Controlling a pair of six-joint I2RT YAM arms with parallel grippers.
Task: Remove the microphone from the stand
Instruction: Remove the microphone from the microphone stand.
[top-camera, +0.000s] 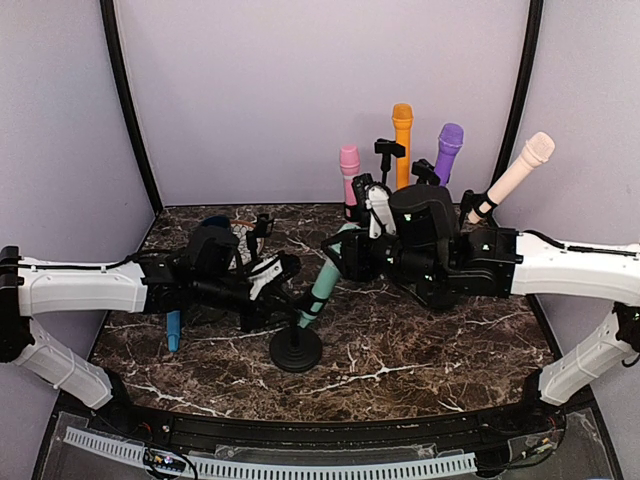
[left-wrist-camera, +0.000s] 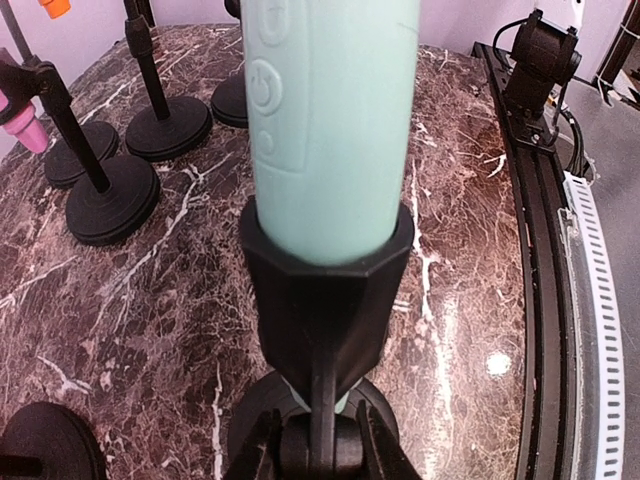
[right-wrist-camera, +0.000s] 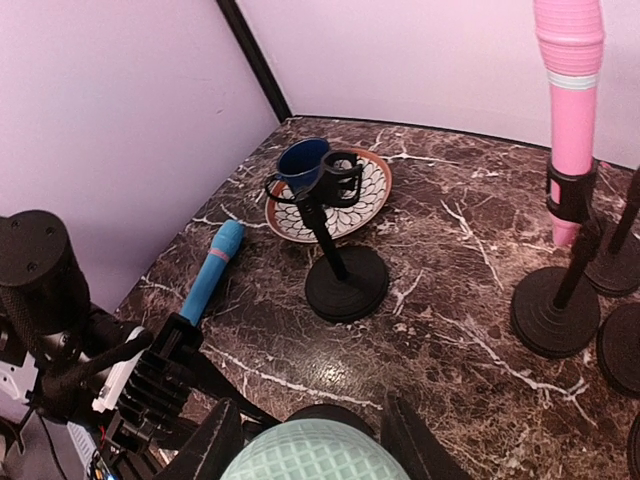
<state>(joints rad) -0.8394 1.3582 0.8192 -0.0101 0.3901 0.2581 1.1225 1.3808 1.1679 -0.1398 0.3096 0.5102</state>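
A teal microphone (top-camera: 324, 282) leans in the black clip (left-wrist-camera: 325, 300) of a stand whose round base (top-camera: 296, 351) sits mid-table. My left gripper (top-camera: 280, 283) comes in from the left. It is shut on the stand's pivot knob (left-wrist-camera: 320, 447) just under the clip, a finger on either side. My right gripper (top-camera: 347, 252) is shut on the microphone's mesh head (right-wrist-camera: 310, 455), which fills the gap between its fingers (right-wrist-camera: 215, 447). The microphone's body (left-wrist-camera: 330, 120) still sits in the clip.
A blue microphone (right-wrist-camera: 211, 268) lies on the table at the left. Behind it an empty stand (right-wrist-camera: 346, 284) is next to a patterned plate (right-wrist-camera: 372, 195) holding a blue cup (right-wrist-camera: 300, 163). Pink (top-camera: 349, 172), orange (top-camera: 402, 140), purple (top-camera: 448, 150) and cream (top-camera: 518, 173) microphones stand at the back.
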